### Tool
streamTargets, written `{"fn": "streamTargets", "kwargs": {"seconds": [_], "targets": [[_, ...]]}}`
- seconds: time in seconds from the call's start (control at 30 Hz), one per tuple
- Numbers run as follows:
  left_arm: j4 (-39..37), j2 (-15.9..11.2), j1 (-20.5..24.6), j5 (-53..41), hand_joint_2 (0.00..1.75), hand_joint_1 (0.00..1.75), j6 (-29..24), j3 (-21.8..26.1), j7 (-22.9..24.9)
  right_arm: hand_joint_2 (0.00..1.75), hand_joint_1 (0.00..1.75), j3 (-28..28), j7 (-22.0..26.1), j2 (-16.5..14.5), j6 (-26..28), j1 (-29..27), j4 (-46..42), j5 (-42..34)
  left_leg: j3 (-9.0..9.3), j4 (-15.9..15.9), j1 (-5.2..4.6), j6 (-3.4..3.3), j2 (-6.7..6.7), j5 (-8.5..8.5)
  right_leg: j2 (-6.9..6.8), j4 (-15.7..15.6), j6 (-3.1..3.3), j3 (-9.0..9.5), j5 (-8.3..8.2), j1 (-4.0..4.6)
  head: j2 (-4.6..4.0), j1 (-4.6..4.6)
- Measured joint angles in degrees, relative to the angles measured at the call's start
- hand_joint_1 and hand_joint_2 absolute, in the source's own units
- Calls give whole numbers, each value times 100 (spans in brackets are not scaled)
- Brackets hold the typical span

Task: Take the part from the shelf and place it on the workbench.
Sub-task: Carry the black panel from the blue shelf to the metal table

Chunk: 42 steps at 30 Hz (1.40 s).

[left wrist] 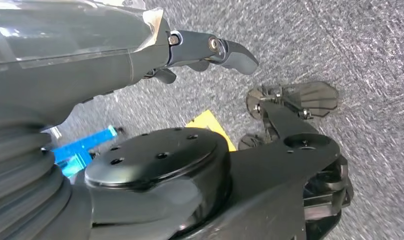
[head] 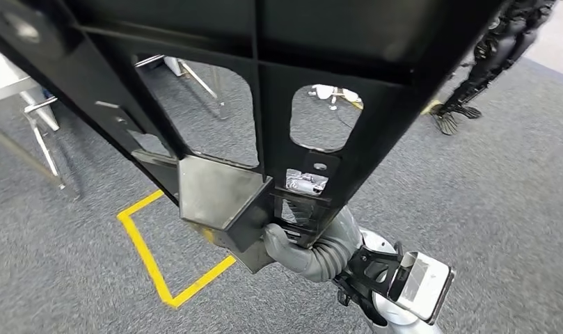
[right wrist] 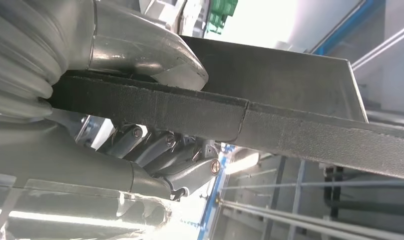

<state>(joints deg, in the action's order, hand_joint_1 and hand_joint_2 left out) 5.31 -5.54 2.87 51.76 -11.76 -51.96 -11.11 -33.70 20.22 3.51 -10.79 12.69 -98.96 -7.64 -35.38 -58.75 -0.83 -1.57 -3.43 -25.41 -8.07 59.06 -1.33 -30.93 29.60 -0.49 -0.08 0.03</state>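
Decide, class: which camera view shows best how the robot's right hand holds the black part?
The right wrist view: the thumb lies on one face of the black part, the fingers curl under the other. The head view shows the right hand beneath the frame, its grip hidden. The left wrist view doesn't help.

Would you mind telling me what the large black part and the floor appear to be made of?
The black part looks like painted or coated sheet metal: matte, thin folded edges, cut-out openings. The floor appears to be grey short-pile carpet, speckled and fibrous, with yellow tape stuck on.
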Motion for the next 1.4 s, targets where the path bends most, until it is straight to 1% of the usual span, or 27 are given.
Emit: {"fn": "streamTargets", "kwargs": {"seconds": [0.03, 0.07, 0.13, 0.2, 0.23, 0.27, 0.33, 0.37, 0.43, 0.5, 0.53, 0.6, 0.67, 0.73, 0.77, 0.8, 0.83, 0.9, 1.0, 1.07, 1.13, 1.2, 1.23, 1.27, 1.3, 1.37, 1.4], "targets": [[1, 7, -3, 4, 175, 0, 2, -2, 3, 175, 175, 4, 1, -4, 5, -4, -7, 6, 28, 41, 14, -35, 80, 20, 72, 29, -27, 7, 27, -4, 0, 5], [1, 14, 1, 5, 175, 0, 3, -5, 4, 175, 175, 12, 3, -7, 9, -8, -15, 10, 61, 81, 35, -71, 160, 44, 230, 147, -40, -34, 91, -6, 1, 8], [3, 25, 23, 10, 175, 0, 3, -9, 10, 175, 175, 39, 9, 9, 18, -41, -25, 13, 99, 120, 62, -116, 328, 63, 631, 753, -17, -326, 341, -22, 1, 16], [3, 26, 24, 20, 175, 0, -1, -15, 19, 175, 175, 64, 13, 33, 22, -89, -25, 14, 99, 117, 71, -131, 519, 59, 772, 1452, -7, -734, 561, -26, 2, 17], [3, 31, 15, 29, 175, 0, -4, -22, 23, 175, 175, 71, 14, 40, 23, -106, -25, 15, 103, 115, 70, -130, 617, 56, 784, 1568, -36, -835, 553, -26, 2, 17], [3, 35, 7, 40, 175, 0, -7, -30, 28, 175, 175, 72, 15, 44, 23, -113, -25, 15, 110, 112, 71, -126, 715, 53, 795, 1454, -82, -823, 448, -27, 2, 17], [3, 45, -1, 62, 175, 0, -16, -43, 35, 175, 175, 72, 19, 48, 23, -113, -25, 15, 128, 98, 83, -96, 908, 35, 937, 702, -181, -524, 71, -47, 2, 18], [3, 46, 0, 74, 175, 0, -23, -46, 36, 175, 175, 71, 21, 48, 23, -111, -23, 15, 127, 83, 80, -70, 995, 22, 1043, 338, -191, -365, -82, -53, 2, 20], [2, 47, -5, 92, 175, 0, -36, -50, 38, 175, 175, 71, 24, 49, 23, -110, -22, 16, 97, 64, 77, -11, 1123, 12, 1180, -4, -122, -202, -207, -54, 2, 21], [-1, 43, -16, 95, 175, 0, -49, -53, 42, 175, 175, 71, 26, 43, 23, -106, -22, 17, 68, 74, 82, 40, 1211, 22, 1093, -11, -29, -183, -217, -50, 2, 20], [-4, 40, -25, 95, 175, 0, -57, -54, 43, 175, 175, 71, 26, 33, 23, -96, -22, 18, 58, 57, 78, 65, 1160, 9, 1037, -21, 5, -171, -221, -61, 2, 20], [-10, 37, -34, 98, 175, 0, -72, -55, 44, 175, 175, 70, 29, 3, 23, -78, -23, 17, -76, -231, 61, 122, 830, -161, 903, -41, 86, -133, -210, -92, 2, 0], [-13, 32, -24, 102, 175, 0, -78, -55, 44, 175, 175, 72, 29, -12, 23, -78, -23, 19, -441, -929, 67, 171, 473, -487, 747, -43, 157, -103, -181, -71, 2, -19], [-13, 20, -11, 103, 175, 0, -79, -52, 44, 175, 175, 70, 25, -12, 23, -83, -21, 21, -793, -1506, 86, 189, 388, -645, 575, -43, 191, -90, -156, -48, 2, -18], [-13, 17, -9, 103, 175, 0, -79, -52, 44, 175, 175, 68, 23, -12, 23, -84, -20, 21, -828, -1522, 89, 185, 377, -574, 507, -42, 197, -82, -143, -39, 2, -19], [-13, 14, -10, 103, 175, 0, -79, -51, 44, 175, 175, 68, 24, -14, 23, -83, -20, 20, -729, -1300, 90, 170, 364, -401, 454, -43, 196, -65, -128, -34, 2, -19], [-13, 10, -14, 103, 175, 0, -81, -52, 43, 175, 175, 69, 23, -18, 27, -78, -21, 19, -525, -912, 87, 140, 333, -189, 414, -43, 188, -44, -112, -30, 2, -19], [-13, 1, -23, 110, 175, 0, -100, -53, 25, 175, 175, 75, 24, -31, 46, -64, -22, 16, -130, -200, 57, 77, 246, 55, 365, -40, 147, -15, -74, 8, 2, -16], [-13, -1, -36, 132, 175, 0, -124, -55, -27, 175, 175, 84, 26, -45, 86, -46, -23, 13, -12, 30, 5, 5, 233, 49, 312, -53, 74, 7, -45, 38, 2, -11], [-13, 9, -53, 147, 175, 0, -124, -57, -49, 175, 175, 93, 28, -49, 101, -42, -27, 9, 47, 99, 33, -57, 265, 72, 410, 30, 30, -15, 10, 35, 2, -8], [-13, 20, -47, 152, 175, 0, -120, -57, -70, 175, 175, 113, 35, -39, 107, -45, -28, 2, 106, 157, 78, -109, 299, 99, 639, 527, 36, -256, 227, 27, 2, 3], [-13, 30, -29, 148, 175, 0, -114, -60, -87, 175, 175, 126, 37, -15, 109, -60, -13, -4, 109, 161, 86, -131, 359, 96, 766, 1302, 45, -677, 494, 13, 2, 13], [-13, 38, -26, 146, 175, 0, -103, -64, -90, 175, 175, 128, 36, -3, 111, -69, -3, -7, 110, 160, 87, -130, 394, 92, 778, 1546, 18, -835, 542, 3, 2, 13], [-13, 43, -26, 146, 175, 0, -87, -69, -91, 175, 175, 132, 37, 7, 113, -77, 5, -11, 113, 156, 91, -126, 428, 86, 781, 1575, -31, -891, 498, -11, 2, 14], [-12, 49, -28, 149, 175, 0, -63, -74, -91, 175, 175, 136, 40, 14, 115, -81, 9, -19, 122, 151, 99, -114, 462, 79, 782, 1354, -98, -822, 357, -29, 2, 14], [-10, 51, -27, 154, 175, 0, -17, -78, -93, 175, 175, 148, 49, 21, 120, -81, 11, -43, 138, 119, 106, -66, 524, 47, 790, 551, -215, -488, -6, -65, 2, 16], [-9, 50, -26, 157, 175, 0, -4, -78, -95, 175, 175, 153, 54, 22, 122, -80, 12, -52, 137, 94, 99, -30, 548, 22, 798, 224, -216, -335, -136, -76, 2, 19]]}}
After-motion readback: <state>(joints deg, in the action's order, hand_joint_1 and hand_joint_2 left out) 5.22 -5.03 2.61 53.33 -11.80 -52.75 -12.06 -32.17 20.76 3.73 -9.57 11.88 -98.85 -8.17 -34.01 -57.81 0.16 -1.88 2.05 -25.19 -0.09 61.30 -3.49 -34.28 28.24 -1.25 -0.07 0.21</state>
